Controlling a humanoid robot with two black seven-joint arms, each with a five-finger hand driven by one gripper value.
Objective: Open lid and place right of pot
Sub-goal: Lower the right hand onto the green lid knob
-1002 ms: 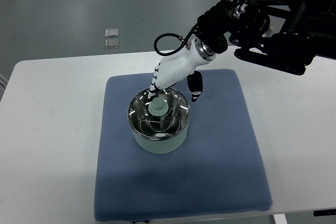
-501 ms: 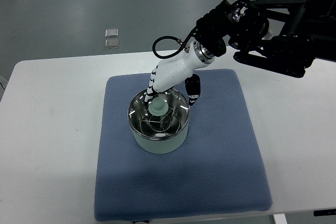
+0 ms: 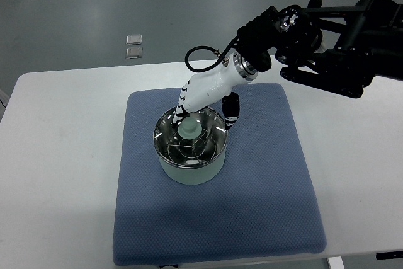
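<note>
Over the far rim of the pot (image 3: 190, 163), your right hand (image 3: 203, 96) reached in from the right side, its fingers (image 3: 232, 110) spread loosely and closed on nothing. One dark-tipped finger hung just beyond the pot's right edge, while others came down near the knob (image 3: 189, 129) at the pot's far side; whether any touched the knob could not be told from this angle. Your left hand was out of view.

Seated on the pot was the lid (image 3: 189, 140), shiny and reflective, with the pale knob standing up at its centre. You could judge it stiff and fairly light, but the polished surface looked slippery, so the knob was the place to take it, pinched from both sides rather than at the rim. Lifted off-centre, it would likely tilt and clatter.

Under the pot lay a blue mat (image 3: 264, 187) on the white table (image 3: 56, 155), with bare mat to the pot's right for setting the lid down.
</note>
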